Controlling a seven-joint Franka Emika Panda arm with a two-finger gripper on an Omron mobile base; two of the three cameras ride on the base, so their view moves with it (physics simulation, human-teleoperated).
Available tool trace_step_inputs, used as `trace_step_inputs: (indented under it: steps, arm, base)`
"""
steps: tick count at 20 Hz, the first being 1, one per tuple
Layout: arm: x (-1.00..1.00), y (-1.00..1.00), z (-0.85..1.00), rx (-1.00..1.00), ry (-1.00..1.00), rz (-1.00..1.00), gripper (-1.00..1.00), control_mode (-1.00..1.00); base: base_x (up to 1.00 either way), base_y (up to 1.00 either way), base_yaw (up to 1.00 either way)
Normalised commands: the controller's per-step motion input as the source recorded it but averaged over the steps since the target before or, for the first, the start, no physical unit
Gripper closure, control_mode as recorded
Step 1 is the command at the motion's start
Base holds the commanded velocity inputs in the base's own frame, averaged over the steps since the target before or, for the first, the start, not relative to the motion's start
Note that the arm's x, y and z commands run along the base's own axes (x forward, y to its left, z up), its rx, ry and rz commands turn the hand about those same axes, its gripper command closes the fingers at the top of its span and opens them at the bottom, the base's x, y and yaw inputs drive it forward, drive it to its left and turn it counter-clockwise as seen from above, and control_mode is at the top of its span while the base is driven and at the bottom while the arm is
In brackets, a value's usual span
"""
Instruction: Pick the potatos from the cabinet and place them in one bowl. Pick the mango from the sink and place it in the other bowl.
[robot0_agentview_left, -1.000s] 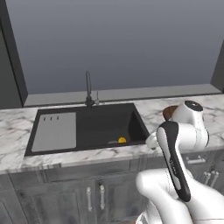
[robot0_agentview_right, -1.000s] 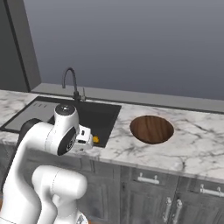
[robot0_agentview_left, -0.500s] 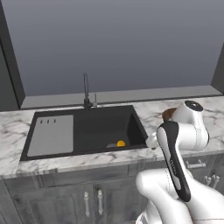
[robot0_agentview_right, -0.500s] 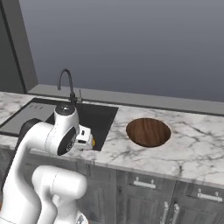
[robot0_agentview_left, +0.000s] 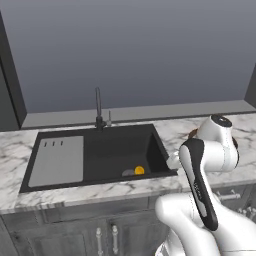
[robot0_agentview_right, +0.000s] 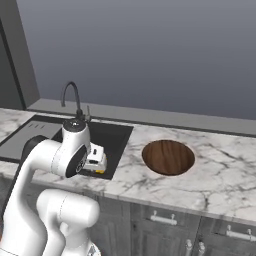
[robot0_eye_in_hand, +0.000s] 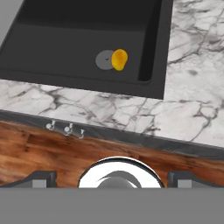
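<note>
The mango (robot0_eye_in_hand: 119, 59), a small yellow-orange oval, lies on the floor of the black sink (robot0_eye_in_hand: 65, 48) beside the round grey drain (robot0_eye_in_hand: 105, 59). From the left base it shows near the basin's front right corner as the mango (robot0_agentview_left: 139, 170). My gripper (robot0_eye_in_hand: 113, 178) is open, its two dark tips spread wide with nothing between them. It hangs out past the counter's front edge, short of the mango. The other bowl (robot0_agentview_right: 168, 156), dark reddish-brown, stands on the marble right of the sink (robot0_agentview_right: 107, 137). The potatos and the one bowl are out of view.
A grey drainboard (robot0_agentview_left: 56, 161) fills the sink's left part, and a thin dark faucet (robot0_agentview_left: 98, 107) rises behind the basin. The marble counter (robot0_agentview_right: 220, 175) runs on to the right. Drawers with silver handles (robot0_agentview_right: 160, 219) sit below. Dark cabinet sides (robot0_agentview_left: 9, 85) flank the grey wall.
The whole picture has shifted slightly down and to the left, so the base has moved closer to the counter. The arm keeps the same pose and the mango lies where it was.
</note>
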Motion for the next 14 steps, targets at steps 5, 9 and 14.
trace_step_inputs:
  steps: [5,9,14]
  arm:
    - [0.0,0.0,0.0,0.0,0.0,0.0,-1.0,1.0]
    - [0.0,0.0,0.0,0.0,0.0,0.0,-1.0,1.0]
    - [0.0,0.0,0.0,0.0,0.0,0.0,-1.0,1.0]
  base:
    - [0.25,-0.12,0.0]
    - [0.09,-0.06,0.0]
    - [0.0,0.0,0.0]
